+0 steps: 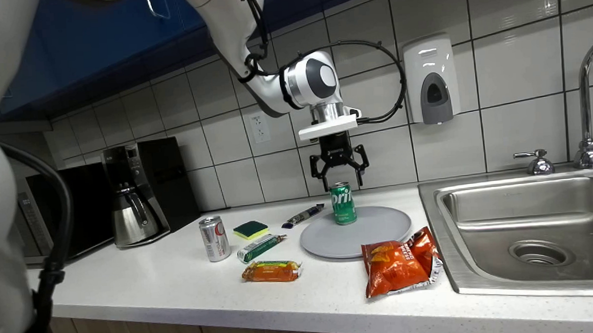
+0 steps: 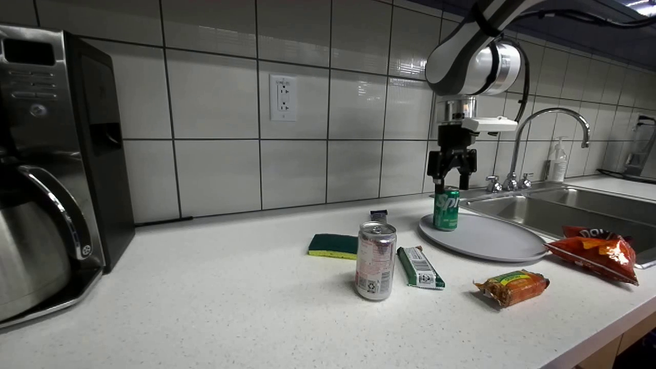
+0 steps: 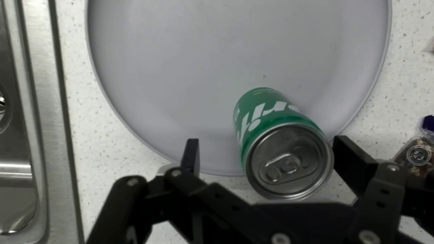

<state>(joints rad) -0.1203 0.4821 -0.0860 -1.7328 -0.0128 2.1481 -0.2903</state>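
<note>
My gripper (image 1: pixel 343 184) points down with its jaws spread wide over a green Sprite can (image 1: pixel 344 207). The can stands upright on a round grey plate (image 1: pixel 324 238), close to the plate's wall-side rim. In the wrist view, the can's silver lid (image 3: pixel 290 161) lies between the fingers. A gap separates it from the finger on the left, while the finger (image 3: pixel 356 162) on the right is very near the rim; contact there I cannot tell. In an exterior view, the fingertips (image 2: pixel 439 187) hang about level with the can's top (image 2: pixel 447 189).
A red chip bag (image 1: pixel 401 264) leans by the plate, beside the steel sink (image 1: pixel 448 260). A silver can (image 2: pixel 375 261), a sponge (image 2: pixel 333 246), a green-wrapped bar (image 2: pixel 420 267), an orange packet (image 2: pixel 515 287) and a dark-wrapped bar (image 1: pixel 303 216) lie around. A coffee maker (image 1: pixel 142 193) stands farther off.
</note>
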